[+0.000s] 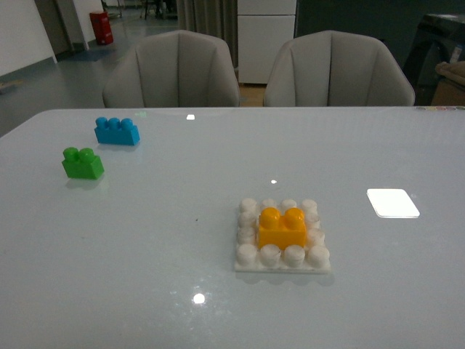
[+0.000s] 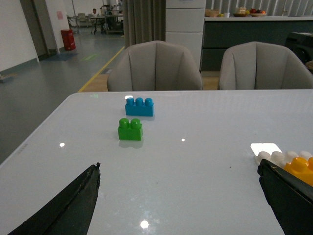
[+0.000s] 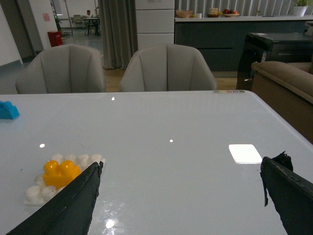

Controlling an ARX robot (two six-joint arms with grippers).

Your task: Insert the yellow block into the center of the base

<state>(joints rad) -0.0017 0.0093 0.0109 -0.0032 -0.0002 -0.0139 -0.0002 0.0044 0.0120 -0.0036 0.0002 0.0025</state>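
The yellow block (image 1: pixel 282 227) stands upright on the middle studs of the white base (image 1: pixel 282 256), near the table's front centre. No arm shows in the front view. In the left wrist view, the left gripper (image 2: pixel 178 169) is open over bare table, with the base (image 2: pixel 277 157) and yellow block (image 2: pixel 300 168) just beyond one finger. The right gripper (image 3: pixel 181 166) is open too, and the yellow block (image 3: pixel 59 173) on the base (image 3: pixel 36 193) sits beside one of its fingers (image 3: pixel 78 200). Neither gripper holds anything.
A green two-stud brick (image 1: pixel 82 163) and a blue three-stud brick (image 1: pixel 117 131) lie at the table's far left. A bright glare patch (image 1: pixel 392 203) shows right of the base. Two grey chairs (image 1: pixel 171 71) stand behind the table's far edge.
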